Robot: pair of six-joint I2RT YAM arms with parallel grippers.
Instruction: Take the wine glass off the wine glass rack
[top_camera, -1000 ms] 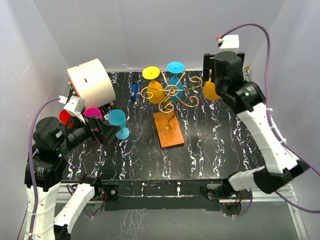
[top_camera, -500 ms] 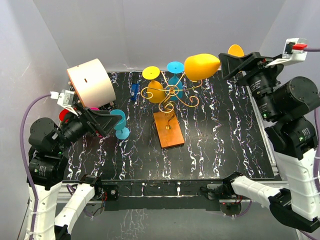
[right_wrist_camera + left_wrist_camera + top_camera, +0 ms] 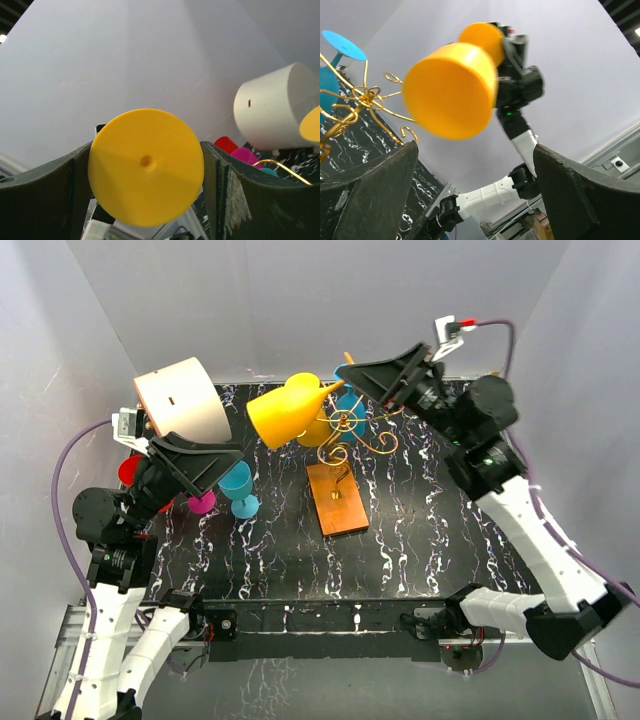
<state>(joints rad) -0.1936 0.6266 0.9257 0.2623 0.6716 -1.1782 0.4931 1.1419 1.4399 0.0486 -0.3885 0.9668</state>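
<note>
A yellow wine glass [image 3: 285,408] lies sideways in the air above the wine glass rack [image 3: 337,498], its foot clamped in the right gripper [image 3: 372,377]. The left gripper [image 3: 200,462], left of the rack, gapes empty. The glass should travel level, away from the rack's scrolls.

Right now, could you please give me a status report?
Left pincer open, empty. Right pincer shut on yellow wine glass at its foot. Glass off the wine glass rack, held sideways above it. Teal glass hangs on rack, apart.
</note>
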